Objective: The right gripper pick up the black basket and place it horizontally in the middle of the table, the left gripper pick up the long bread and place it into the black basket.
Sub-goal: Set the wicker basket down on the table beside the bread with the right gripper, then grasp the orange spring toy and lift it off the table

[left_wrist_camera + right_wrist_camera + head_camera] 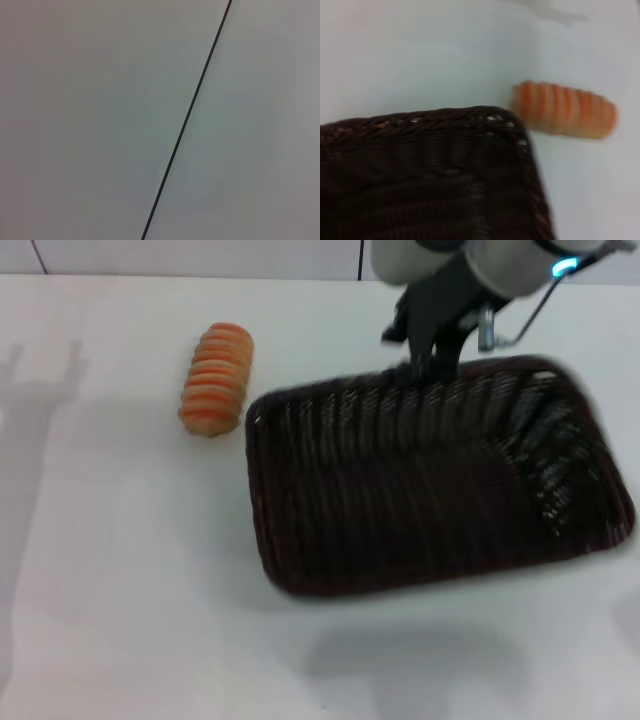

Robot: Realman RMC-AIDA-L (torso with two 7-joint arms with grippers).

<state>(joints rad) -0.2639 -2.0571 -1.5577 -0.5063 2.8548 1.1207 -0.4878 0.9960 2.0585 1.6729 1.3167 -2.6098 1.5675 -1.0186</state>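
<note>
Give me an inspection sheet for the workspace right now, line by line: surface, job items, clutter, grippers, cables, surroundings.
Surface: white table, bare where visible.
Job's things: black basket sits right of centre, its long side running roughly across the table, slightly skewed, with nothing inside. Long bread lies on the table to the basket's far left, apart from it.
Clutter: nothing seen.
Grippers: right gripper is at the basket's far rim, jaws opening. Left gripper is not in view; its wrist camera shows only a pale surface with a dark line.
Cables: thin cable by the right arm.
Surroundings: pale wall panels behind the table.
</note>
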